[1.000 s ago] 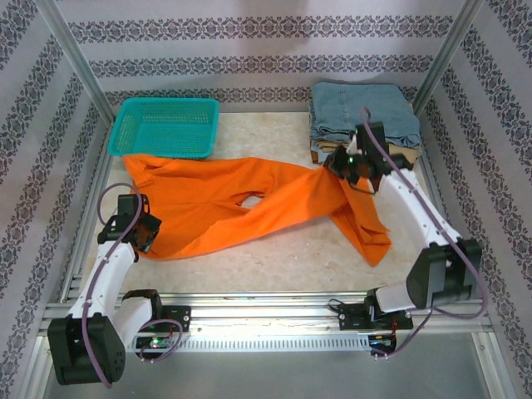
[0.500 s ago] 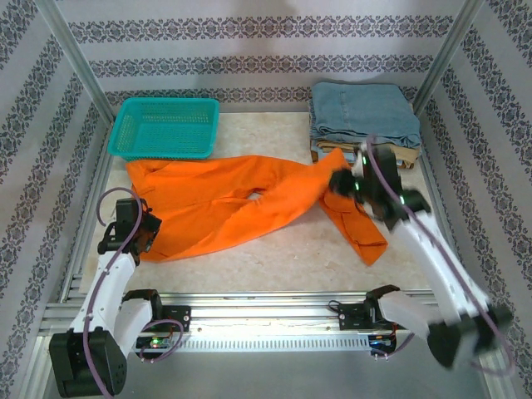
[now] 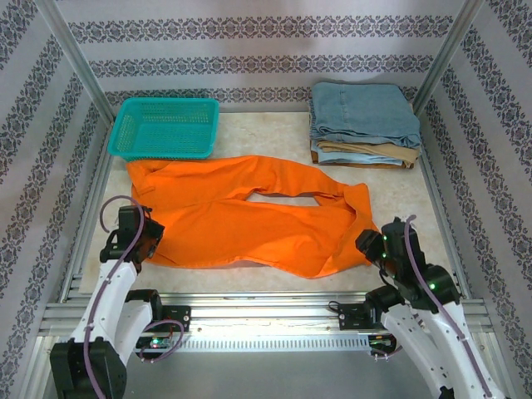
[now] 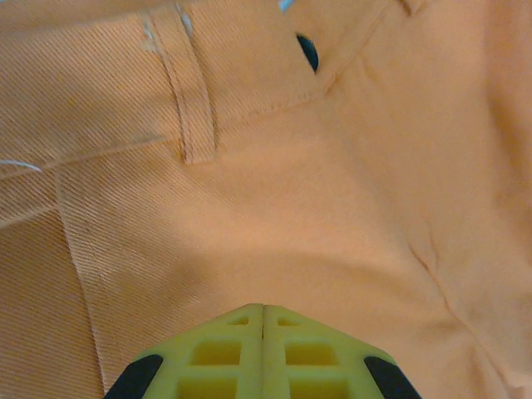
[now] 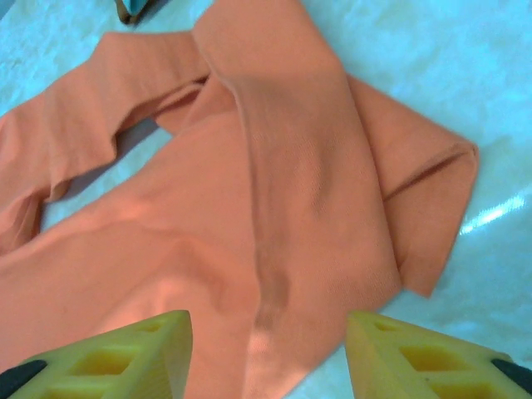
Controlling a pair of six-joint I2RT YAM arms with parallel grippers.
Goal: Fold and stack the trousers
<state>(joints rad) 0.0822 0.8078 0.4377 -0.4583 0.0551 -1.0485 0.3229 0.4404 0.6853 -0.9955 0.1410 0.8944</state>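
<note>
The orange trousers [image 3: 249, 220] lie spread across the table, waist at the left and leg ends at the right, one leg end folded back on itself [image 5: 432, 208]. My left gripper [image 3: 143, 241] is at the waist's near-left corner. Its jaws are pressed together [image 4: 263, 309] above the cloth, holding nothing. My right gripper [image 3: 371, 243] stands at the near right, just off the leg ends. Its jaws are open [image 5: 266, 320] above the cloth [image 5: 274, 191], with nothing gripped between them.
A teal basket [image 3: 166, 126] stands at the back left, touching the waist's far edge. A folded stack sits at the back right, a light blue denim pair [image 3: 363, 116] on top of a tan pair [image 3: 366, 154]. Bare tabletop [image 3: 274, 133] shows between them.
My right arm swung from the back right to the near right, dragging the leg ends along, then opened and let them go. The trousers now lie flatter. The left gripper shifted slightly nearer.
</note>
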